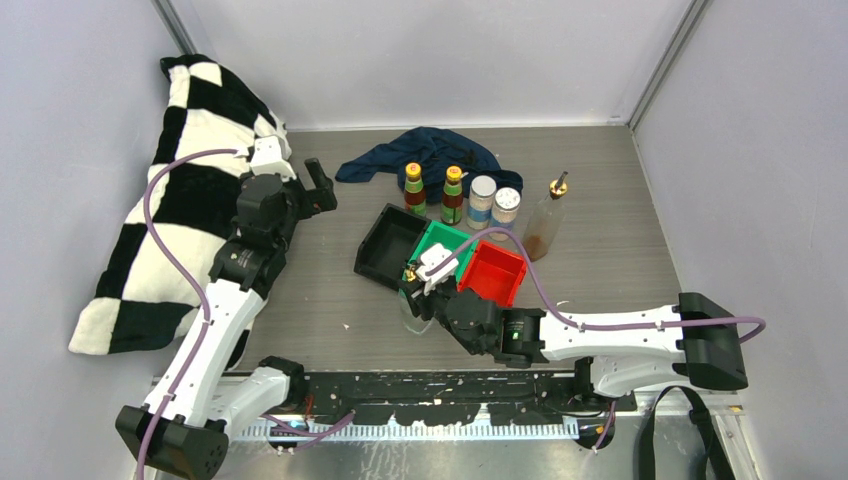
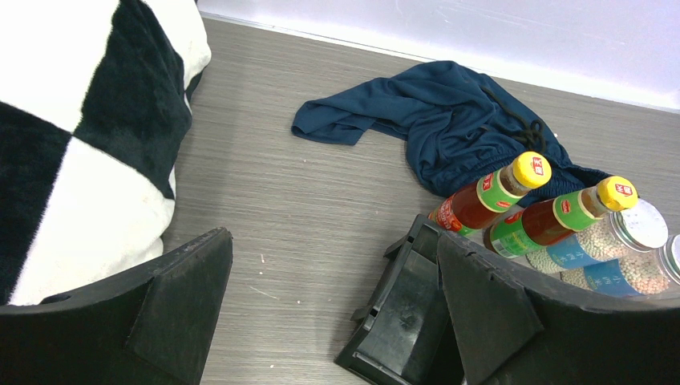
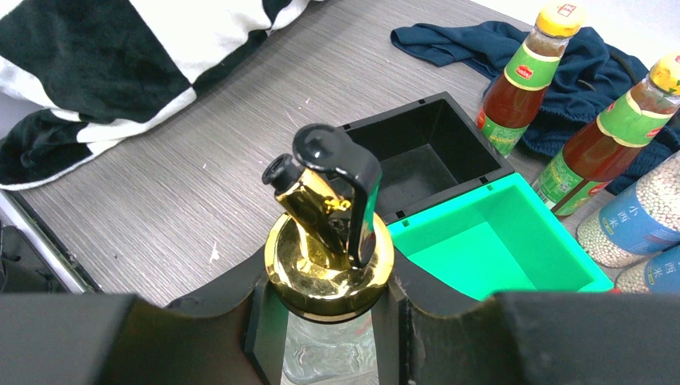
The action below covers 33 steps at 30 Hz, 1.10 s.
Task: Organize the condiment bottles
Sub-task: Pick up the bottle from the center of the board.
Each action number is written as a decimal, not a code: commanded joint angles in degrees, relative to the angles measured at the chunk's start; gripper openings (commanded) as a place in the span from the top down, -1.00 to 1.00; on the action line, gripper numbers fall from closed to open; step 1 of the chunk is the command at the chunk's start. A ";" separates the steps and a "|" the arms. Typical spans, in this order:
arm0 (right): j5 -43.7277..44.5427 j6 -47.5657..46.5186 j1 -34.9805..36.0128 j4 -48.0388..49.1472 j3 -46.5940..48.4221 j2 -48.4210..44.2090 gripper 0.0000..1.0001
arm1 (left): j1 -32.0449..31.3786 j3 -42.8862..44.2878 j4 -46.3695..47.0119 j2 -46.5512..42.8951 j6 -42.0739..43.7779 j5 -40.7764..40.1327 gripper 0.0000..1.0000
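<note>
Gold-topped glass bottle (image 3: 329, 261) in the grip of the right end effector (image 3: 329, 329) (left end effector (image 2: 329, 273) wide)

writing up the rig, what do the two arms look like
Both the left arm and right arm have white links with black joints and bases, and a purple cable looping along each. The fingers are matte black, wedge-shaped plastic.

On my feed, five stand upright in a row at the back of the table (image 1: 320, 300): two dark yellow-cap btls (image 1: 414, 191) (image 1: 453, 195) w/ red-green labels, two white-cap jars (image 1: 482, 201) (image 1: 506, 206), and one clear gold-pourer btl (image 1: 545, 225). The 2nd clear btl (image 3: 329, 269) is upright, well in front of the row, pinched btwn my right fingers (image 3: 449, 329).
</note>
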 commanded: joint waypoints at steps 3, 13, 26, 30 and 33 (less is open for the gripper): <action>1.23 -0.09 0.54 -0.54 3.30 -0.05 0.56 | 0.26 -0.20 1.12 -1.20 -0.66 0.04 -0.99; 0.19 -1.08 0.60 -1.65 4.94 0.06 0.99 | 0.26 -0.28 0.97 -1.32 -0.49 -0.81 -1.00; -2.90 -3.44 0.87 -3.16 7.96 -0.44 0.99 | 0.26 -0.67 0.88 -1.36 -0.56 -1.89 -0.99; -3.46 -3.93 0.94 -3.13 8.54 -0.56 0.99 | 0.26 -0.69 0.88 -1.27 -0.57 -2.07 -0.99; -3.85 -4.04 0.94 -3.05 8.92 -0.50 0.99 | 0.26 -0.75 0.88 -1.23 -0.57 -2.15 -0.99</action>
